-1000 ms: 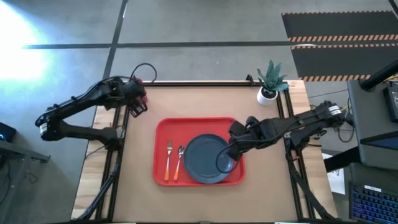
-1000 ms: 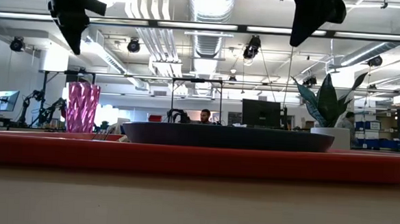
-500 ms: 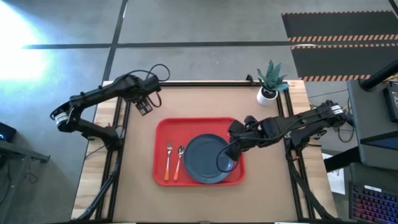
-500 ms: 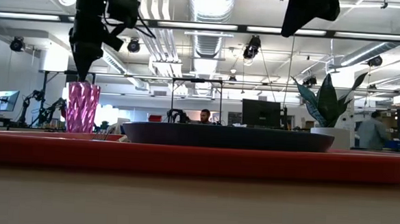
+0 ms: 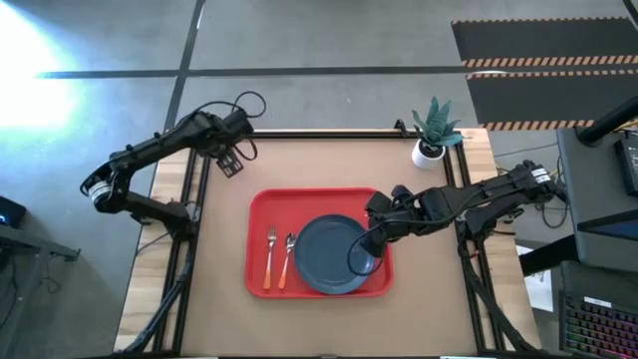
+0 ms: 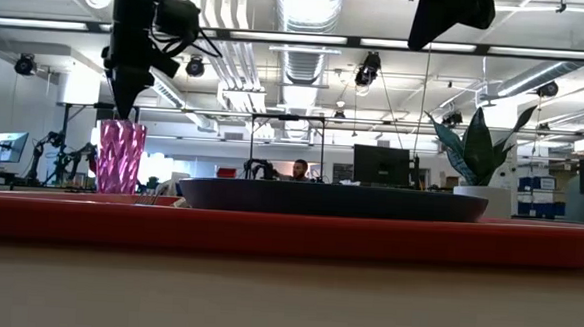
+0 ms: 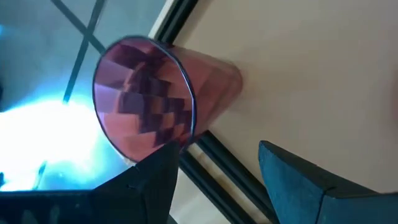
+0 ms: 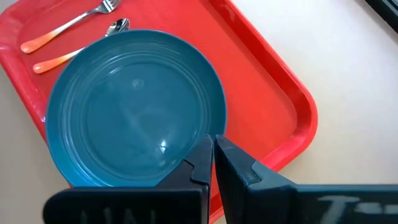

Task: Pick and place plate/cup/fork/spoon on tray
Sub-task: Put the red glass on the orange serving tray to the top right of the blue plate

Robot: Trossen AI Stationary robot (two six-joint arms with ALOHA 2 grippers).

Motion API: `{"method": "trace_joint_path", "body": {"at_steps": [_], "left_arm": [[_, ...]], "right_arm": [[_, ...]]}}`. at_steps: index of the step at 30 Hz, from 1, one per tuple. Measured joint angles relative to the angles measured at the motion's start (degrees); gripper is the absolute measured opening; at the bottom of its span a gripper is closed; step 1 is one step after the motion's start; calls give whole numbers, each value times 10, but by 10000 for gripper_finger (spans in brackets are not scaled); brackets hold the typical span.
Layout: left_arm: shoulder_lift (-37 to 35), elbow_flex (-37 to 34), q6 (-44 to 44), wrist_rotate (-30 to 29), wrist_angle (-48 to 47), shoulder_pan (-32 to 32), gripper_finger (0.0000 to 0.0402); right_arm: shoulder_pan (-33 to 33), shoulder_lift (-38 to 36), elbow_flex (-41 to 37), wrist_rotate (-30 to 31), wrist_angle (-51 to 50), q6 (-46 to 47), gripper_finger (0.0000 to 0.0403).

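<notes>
A: Where's the cup (image 7: 158, 102)?

B: Standing upright at the far left corner of the desk (image 5: 329, 165), close to its edge and well apart from the tray (image 5: 261, 209). It is the one item not yet on the tray. The plate (image 5: 329, 254) sits in the tray's right half, with the fork (image 5: 270, 254) and spoon (image 5: 286, 257) lying side by side to its left.

A: So which step is in hand?

B: I'd judge it's the reach for the cup. The left pincer (image 5: 230, 163) hangs right above it with its fingers half open, holding nothing.

A: And the next move?

B: Probably a descent so the fingers straddle the tumbler's wall (it tapers and looks light, so a squeeze that's off-centre could tip it), then a close, a lift, and a carry to a bare part of the tray.

A: What about the other arm?

B: The right pincer (image 8: 212, 158) waits above the far right rim of the plate, fingers pressed together, empty.

A: Do the cameras agree?

B: They complement each other. From overhead the arm hides the cup entirely. The low view shows the cup (image 6: 120, 157) in profile with the left pincer (image 6: 128, 95) tip close over its mouth. Only the left wrist view looks down into the open mouth and shows the gap between the fingers (image 7: 149, 186).
</notes>
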Motion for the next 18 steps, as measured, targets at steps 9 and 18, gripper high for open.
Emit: {"method": "trace_joint_path", "body": {"at_steps": [9, 18], "left_arm": [[2, -1, 37, 28, 33, 39, 203], [33, -4, 62, 40, 34, 68, 203]], "right_arm": [[0, 0, 0, 0, 11, 0, 9], [0, -2, 0, 0, 15, -3, 9]]}}
